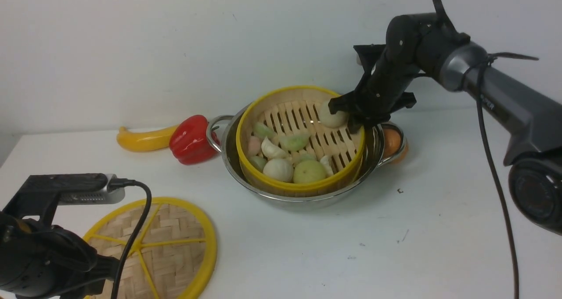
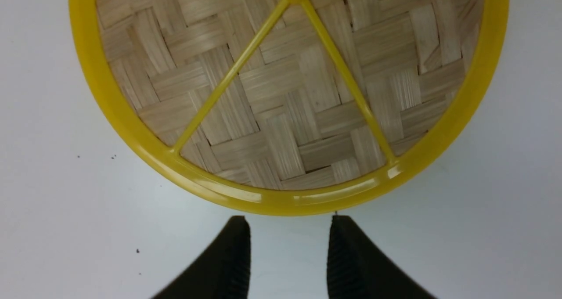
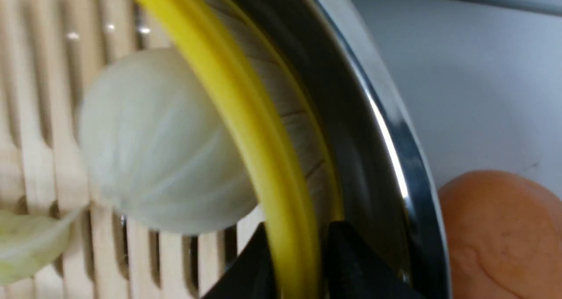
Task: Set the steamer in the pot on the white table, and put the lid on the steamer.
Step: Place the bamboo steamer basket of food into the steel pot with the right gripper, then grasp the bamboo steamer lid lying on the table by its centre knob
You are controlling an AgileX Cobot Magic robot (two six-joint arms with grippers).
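The steamer [image 1: 303, 136] sits tilted inside the pot [image 1: 307, 198] on the white table [image 1: 439, 228], with toy dumplings and buns on its slatted floor. My right gripper [image 1: 353, 121] is at its far right rim. In the right wrist view the fingers [image 3: 298, 264] stand on either side of the steamer's yellow rim [image 3: 246, 114], opening around it, just inside the pot wall [image 3: 373, 136]. The lid [image 1: 171, 242] lies flat at the front left. My left gripper [image 2: 287, 246] is open beside the lid's rim [image 2: 281, 200], with nothing between its fingers.
A yellow banana [image 1: 140, 139] and a red pepper [image 1: 191, 139] lie left of the pot, close to its handle. An orange fruit [image 1: 392, 142] rests against the pot's right handle. A white bun [image 3: 162, 141] lies just inside the steamer's rim.
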